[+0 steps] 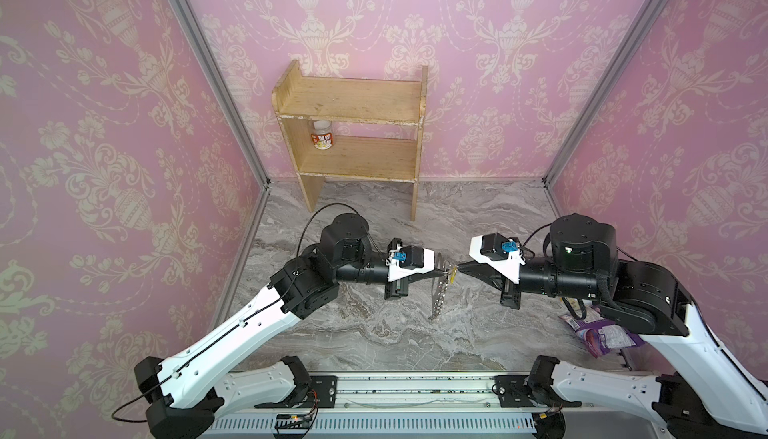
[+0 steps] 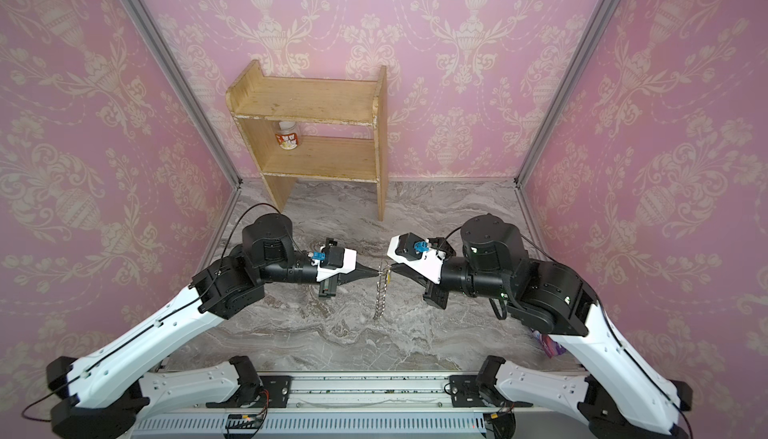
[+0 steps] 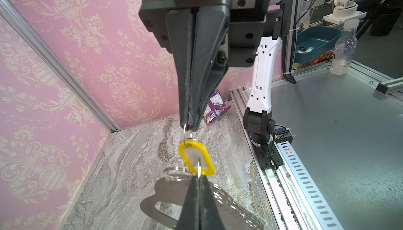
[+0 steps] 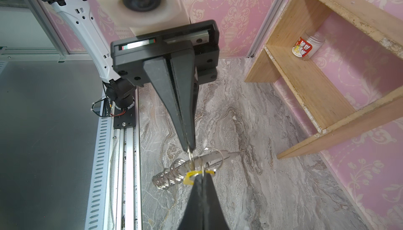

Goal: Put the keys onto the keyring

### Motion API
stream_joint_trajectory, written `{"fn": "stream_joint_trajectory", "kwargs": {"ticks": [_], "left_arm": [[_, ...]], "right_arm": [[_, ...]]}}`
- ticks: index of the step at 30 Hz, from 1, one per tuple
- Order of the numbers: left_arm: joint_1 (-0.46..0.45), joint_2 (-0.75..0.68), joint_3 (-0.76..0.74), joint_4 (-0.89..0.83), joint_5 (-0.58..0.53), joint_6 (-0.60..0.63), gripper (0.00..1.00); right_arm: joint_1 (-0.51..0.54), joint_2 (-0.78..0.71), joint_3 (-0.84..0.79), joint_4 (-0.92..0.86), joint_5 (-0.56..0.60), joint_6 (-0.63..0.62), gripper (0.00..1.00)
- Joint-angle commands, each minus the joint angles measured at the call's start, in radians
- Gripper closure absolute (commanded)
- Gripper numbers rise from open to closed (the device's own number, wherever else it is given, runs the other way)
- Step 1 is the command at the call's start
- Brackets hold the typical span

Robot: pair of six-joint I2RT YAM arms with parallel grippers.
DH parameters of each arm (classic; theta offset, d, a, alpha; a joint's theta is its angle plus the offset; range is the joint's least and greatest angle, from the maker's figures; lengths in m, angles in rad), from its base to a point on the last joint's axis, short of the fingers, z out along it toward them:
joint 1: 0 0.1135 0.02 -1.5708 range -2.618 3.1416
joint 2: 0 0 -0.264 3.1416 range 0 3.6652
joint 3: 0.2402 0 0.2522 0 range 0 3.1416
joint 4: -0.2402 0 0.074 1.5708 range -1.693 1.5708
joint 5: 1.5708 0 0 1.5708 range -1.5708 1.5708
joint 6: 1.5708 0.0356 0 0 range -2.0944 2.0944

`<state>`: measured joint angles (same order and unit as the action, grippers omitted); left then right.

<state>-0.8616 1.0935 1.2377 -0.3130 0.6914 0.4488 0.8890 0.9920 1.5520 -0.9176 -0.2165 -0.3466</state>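
Both grippers meet tip to tip above the middle of the marble table. My left gripper (image 1: pixel 442 268) (image 3: pixel 198 175) is shut on one split ring of the keyring (image 1: pixel 439 293) (image 3: pixel 165 198). The keyring is a flat grey plate with a handle slot, and it hangs on edge below the tips with its row of rings (image 4: pixel 168 177) along one side. My right gripper (image 1: pixel 457 268) (image 4: pixel 202 174) is shut on the thin wire ring of the yellow key (image 3: pixel 196 160) (image 4: pixel 188 180). This key dangles right against the keyring's rings. In both top views the yellow key (image 2: pixel 388 278) shows as a small spot between the fingertips.
A wooden shelf (image 1: pixel 353 133) stands at the back wall with a small jar (image 1: pixel 322 135) on its lower board. A purple snack packet (image 1: pixel 598 333) lies at the right, partly under my right arm. The metal rail (image 1: pixel 415 391) runs along the table's front edge.
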Motion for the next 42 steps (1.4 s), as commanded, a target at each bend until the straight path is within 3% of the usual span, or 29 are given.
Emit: {"fn": "stream_joint_trajectory", "kwargs": {"ticks": [1,22,42], "left_arm": [[-0.01,-0.021,0.003,0.029,-0.025,0.025,1.0],[-0.014,-0.04,-0.012,0.05,-0.082,0.048,1.0],[-0.016,-0.041,-0.007,0.068,-0.058,0.03,1.0]], "right_arm": [[0.001,0.001,-0.011,0.02,0.018,0.026,1.0],[0.001,-0.027,-0.036,0.024,-0.011,0.052,1.0],[0.001,-0.009,-0.043,0.037,0.005,0.05,1.0]]}}
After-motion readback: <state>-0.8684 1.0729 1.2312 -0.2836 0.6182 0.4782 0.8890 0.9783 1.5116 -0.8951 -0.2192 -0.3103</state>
